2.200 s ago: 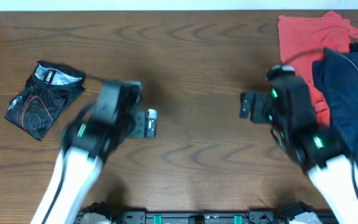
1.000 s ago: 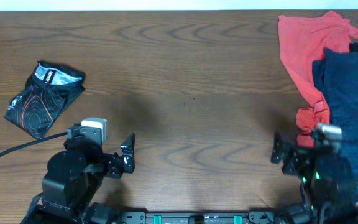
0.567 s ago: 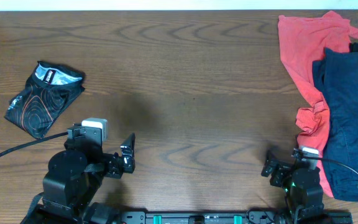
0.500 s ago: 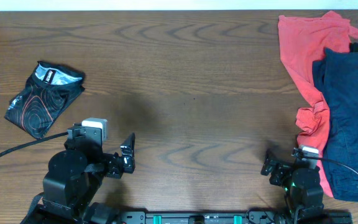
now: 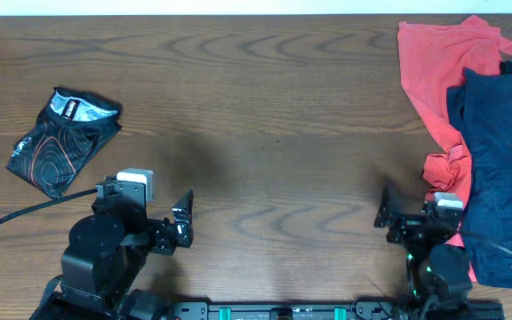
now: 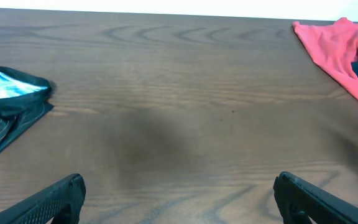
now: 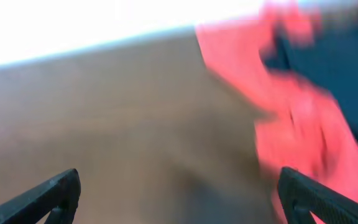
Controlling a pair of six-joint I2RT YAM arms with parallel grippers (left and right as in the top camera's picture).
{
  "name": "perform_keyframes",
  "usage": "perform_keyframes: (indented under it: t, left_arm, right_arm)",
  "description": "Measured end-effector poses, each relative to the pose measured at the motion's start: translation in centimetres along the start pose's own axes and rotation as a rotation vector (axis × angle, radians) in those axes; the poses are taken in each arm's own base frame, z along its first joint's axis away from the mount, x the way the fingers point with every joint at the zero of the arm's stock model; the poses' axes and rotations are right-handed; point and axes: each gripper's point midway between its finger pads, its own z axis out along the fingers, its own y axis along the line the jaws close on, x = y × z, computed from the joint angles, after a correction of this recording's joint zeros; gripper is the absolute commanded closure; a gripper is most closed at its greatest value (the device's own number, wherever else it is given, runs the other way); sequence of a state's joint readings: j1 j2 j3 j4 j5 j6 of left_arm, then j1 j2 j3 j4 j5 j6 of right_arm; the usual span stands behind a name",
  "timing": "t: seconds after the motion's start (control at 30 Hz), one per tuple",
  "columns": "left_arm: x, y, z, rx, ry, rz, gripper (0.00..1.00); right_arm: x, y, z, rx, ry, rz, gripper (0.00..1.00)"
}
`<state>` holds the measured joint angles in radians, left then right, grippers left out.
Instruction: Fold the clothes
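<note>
The black jersey [image 5: 63, 140] with orange contour lines lies folded into a small bundle at the table's left; its edge shows at the left of the left wrist view [image 6: 8, 106]. My left gripper [image 5: 183, 220] is open and empty near the front edge, to the right of and nearer than the jersey. Its fingers [image 6: 179, 193] frame bare wood. My right gripper [image 5: 386, 213] is open and empty at the front right, just left of the coral-red garment [image 5: 443, 89]. The right wrist view [image 7: 179, 193] is blurred.
The coral-red garment and a navy-blue garment [image 5: 500, 169] lie heaped at the table's right edge; both show blurred in the right wrist view [image 7: 291, 118]. A black cable [image 5: 16, 220] trails left from the left arm. Brown wood [image 5: 274, 133] spans the middle.
Both arms have pulled back from mid-table to the front edge. In the last half second the right gripper has shifted slightly up and turned; the left arm and jersey stay still.
</note>
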<state>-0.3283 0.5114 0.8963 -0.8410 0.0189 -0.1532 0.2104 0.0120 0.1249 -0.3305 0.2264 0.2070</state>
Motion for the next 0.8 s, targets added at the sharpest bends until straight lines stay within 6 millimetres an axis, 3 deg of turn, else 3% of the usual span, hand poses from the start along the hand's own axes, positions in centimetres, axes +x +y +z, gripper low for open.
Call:
perform_keyframes:
  t: [0.07, 0.13, 0.27, 0.8]
  left_arm:
    - [0.0, 0.0, 0.0, 0.0, 0.0, 0.0, 0.02]
    - [0.0, 0.0, 0.0, 0.0, 0.001, 0.0, 0.02]
    - [0.0, 0.0, 0.0, 0.0, 0.001, 0.0, 0.02]
    - [0.0, 0.0, 0.0, 0.0, 0.001, 0.0, 0.02]
  right_arm:
    - [-1.8, 0.5, 0.3, -0.024, -0.102, -0.036, 0.01]
    - [-2.4, 0.6, 0.6, -0.031, -0.161, -0.074, 0.01]
    - [-1.2, 0.3, 1.1, -0.023, -0.151, -0.137, 0.01]
    - [-1.0, 1.2, 1.1, -0.079, -0.144, -0.175, 0.01]
